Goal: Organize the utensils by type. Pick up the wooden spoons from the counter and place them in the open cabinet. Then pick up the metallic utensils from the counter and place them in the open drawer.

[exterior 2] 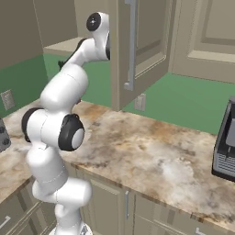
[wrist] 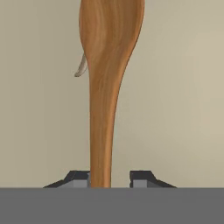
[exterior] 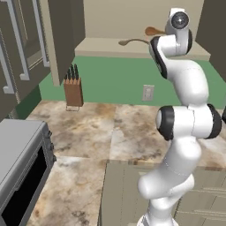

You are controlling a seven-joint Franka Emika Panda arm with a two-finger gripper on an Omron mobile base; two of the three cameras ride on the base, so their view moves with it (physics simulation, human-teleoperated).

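The gripper's two dark fingertips frame the slim handle of an orange-brown wooden spoon, which touches the fingertip on the hand view's left while a gap stands open on its other side; whether the jaws truly pinch it cannot be told. The spoon's oval bowl reaches forward over the plain beige shelf of the open cabinet. From the left base view, the white arm rises high above the marbled counter with its hand up at the shelf, where that spoon's bowl pokes out beside it, and a second, paler wooden spoon already rests on the shelf. To finish the placement well, the hand probably needs to lower the spoon until it lies flat on the shelf, clear of its neighbour, before spreading the fingers and drawing straight back.
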